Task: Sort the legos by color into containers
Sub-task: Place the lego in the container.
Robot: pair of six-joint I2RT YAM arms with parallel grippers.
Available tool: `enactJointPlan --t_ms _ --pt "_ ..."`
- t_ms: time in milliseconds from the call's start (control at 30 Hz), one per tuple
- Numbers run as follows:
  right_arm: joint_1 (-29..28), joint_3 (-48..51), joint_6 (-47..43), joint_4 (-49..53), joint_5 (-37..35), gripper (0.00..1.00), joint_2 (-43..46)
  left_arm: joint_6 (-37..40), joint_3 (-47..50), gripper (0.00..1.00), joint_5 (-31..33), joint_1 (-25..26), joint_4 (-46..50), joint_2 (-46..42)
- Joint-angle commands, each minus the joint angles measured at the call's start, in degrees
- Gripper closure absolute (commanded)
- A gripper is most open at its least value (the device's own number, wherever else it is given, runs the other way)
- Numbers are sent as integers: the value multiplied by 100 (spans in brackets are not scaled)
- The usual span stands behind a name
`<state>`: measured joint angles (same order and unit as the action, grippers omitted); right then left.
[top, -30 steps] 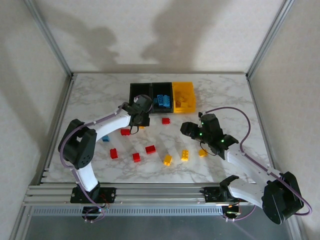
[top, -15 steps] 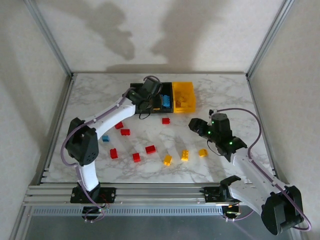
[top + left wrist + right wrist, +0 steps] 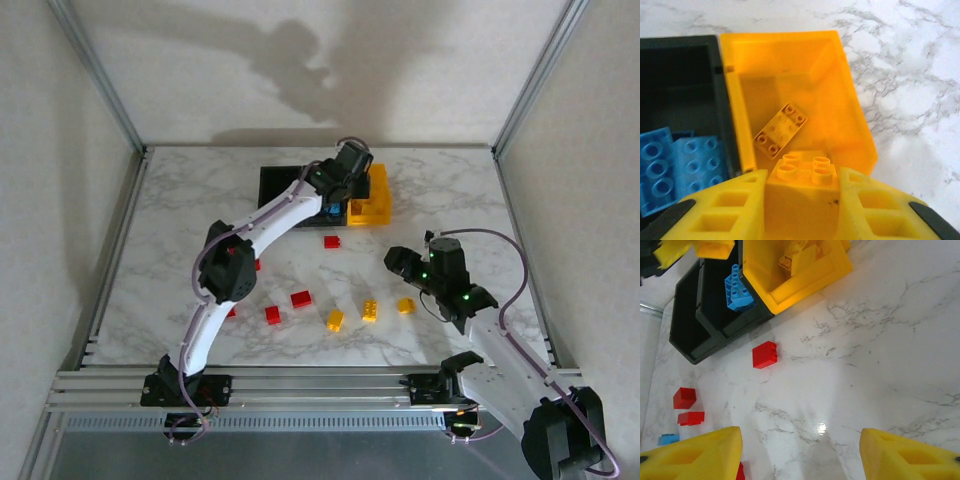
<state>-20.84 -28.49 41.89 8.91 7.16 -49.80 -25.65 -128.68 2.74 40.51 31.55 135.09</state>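
My left gripper [image 3: 350,172] hangs over the yellow bin [image 3: 377,208], shut on a yellow four-stud brick [image 3: 801,182]. A longer yellow brick [image 3: 781,131] lies inside that bin [image 3: 852,105]. Blue bricks [image 3: 677,165] fill the middle black bin [image 3: 680,65]; the left black bin [image 3: 280,185] sits beside it. My right gripper [image 3: 402,262] is open above bare marble [image 3: 800,450]. Loose on the table are red bricks [image 3: 331,241] [image 3: 301,298] [image 3: 272,314] and yellow bricks [image 3: 335,320] [image 3: 370,310] [image 3: 405,305].
In the right wrist view, a red brick [image 3: 764,354] lies just in front of the bins, with more red bricks [image 3: 684,397] and a blue one [image 3: 669,440] far left. Metal frame posts edge the table. The marble right of the bins is open.
My left arm has swung from the table's middle across the black bins to above the yellow bin, carrying the yellow brick. The right arm has drawn back slightly to the right.
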Motion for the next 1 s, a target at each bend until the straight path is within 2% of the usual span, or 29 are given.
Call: enactJointPlan --t_ms 0,200,467,700,967 --pt "77 72 87 92 -71 37 186 198 -589 80 42 51 254 371" --pt "202 50 13 173 -42 36 197 373 -715 75 78 63 27 658" --pt "264 -118 -24 194 5 37 80 464 -798 40 183 71 -7 572" --pt "260 -215 -22 339 -46 37 150 475 -654 37 17 122 77 98" --pt "258 -454 -102 675 -93 36 173 447 1014 36 -154 255 -75 -1274"
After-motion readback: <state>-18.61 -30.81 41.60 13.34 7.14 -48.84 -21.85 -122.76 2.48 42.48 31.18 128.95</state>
